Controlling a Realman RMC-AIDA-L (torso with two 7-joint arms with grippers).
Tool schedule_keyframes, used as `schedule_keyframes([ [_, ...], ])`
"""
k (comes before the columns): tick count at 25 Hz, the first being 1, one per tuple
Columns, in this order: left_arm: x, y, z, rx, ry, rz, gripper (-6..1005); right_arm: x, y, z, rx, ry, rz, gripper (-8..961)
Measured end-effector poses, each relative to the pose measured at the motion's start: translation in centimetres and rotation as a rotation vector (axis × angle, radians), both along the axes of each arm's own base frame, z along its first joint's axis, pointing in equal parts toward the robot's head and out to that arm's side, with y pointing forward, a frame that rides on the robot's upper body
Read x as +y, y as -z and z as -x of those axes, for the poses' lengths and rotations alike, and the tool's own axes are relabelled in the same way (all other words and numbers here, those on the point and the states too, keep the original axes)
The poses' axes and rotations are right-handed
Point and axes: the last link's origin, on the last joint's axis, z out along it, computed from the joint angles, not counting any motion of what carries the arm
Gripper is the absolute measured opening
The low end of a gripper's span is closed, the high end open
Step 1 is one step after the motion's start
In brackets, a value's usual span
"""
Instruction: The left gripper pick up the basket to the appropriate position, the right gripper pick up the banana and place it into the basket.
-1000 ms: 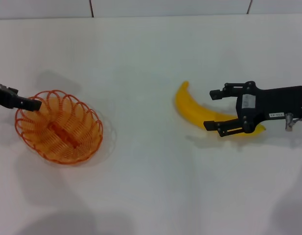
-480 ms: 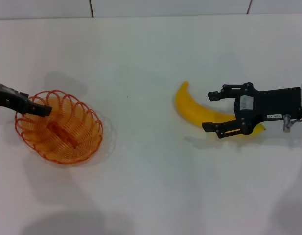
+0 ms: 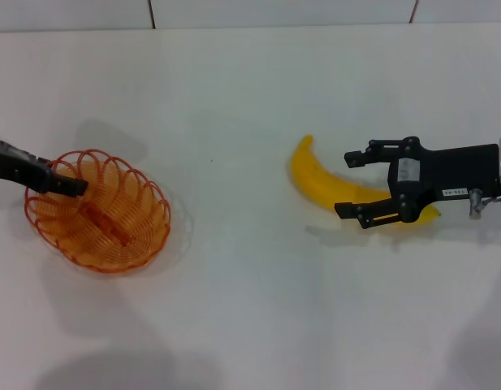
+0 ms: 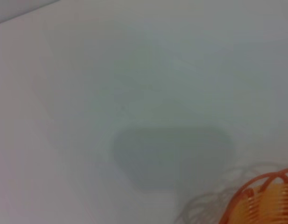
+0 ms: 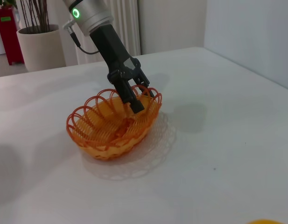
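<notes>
The orange wire basket (image 3: 104, 218) sits on the white table at the left. My left gripper (image 3: 69, 186) reaches in from the left edge at the basket's far-left rim. In the right wrist view the left gripper (image 5: 141, 97) straddles that rim, one finger inside the basket (image 5: 111, 126) and one outside, jaws wide apart. A piece of the basket's rim (image 4: 263, 196) shows in the left wrist view. The yellow banana (image 3: 315, 180) lies at the right. My right gripper (image 3: 347, 184) is open, its fingers on either side of the banana's middle. A sliver of the banana (image 5: 265, 221) shows in the right wrist view.
The white table (image 3: 234, 284) stretches between basket and banana. A tiled wall edge (image 3: 234, 12) runs along the back. A potted plant (image 5: 38, 44) stands beyond the table in the right wrist view.
My left gripper has moved right, still over the basket's rim. My right gripper has not moved. Basket and banana have not moved.
</notes>
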Motion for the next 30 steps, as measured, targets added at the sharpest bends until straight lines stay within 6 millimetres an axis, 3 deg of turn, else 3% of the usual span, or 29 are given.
schedule_keyframes([
  [5,0.02,-0.03,0.00,0.002,0.000,0.000,807,0.00,0.00,0.00,0.000,0.001,0.000,875],
  [15,0.03,-0.10,-0.05,0.002,0.000,-0.003,380,0.02,-0.06,-0.03,0.000,0.002,0.000,873],
  [21,-0.05,0.07,-0.17,0.000,0.003,0.005,342,-0.02,-0.06,-0.07,0.000,0.005,0.000,872],
  [30,-0.14,0.23,-0.68,0.035,0.038,0.033,191,-0.13,-0.05,-0.20,-0.001,0.009,0.001,871],
])
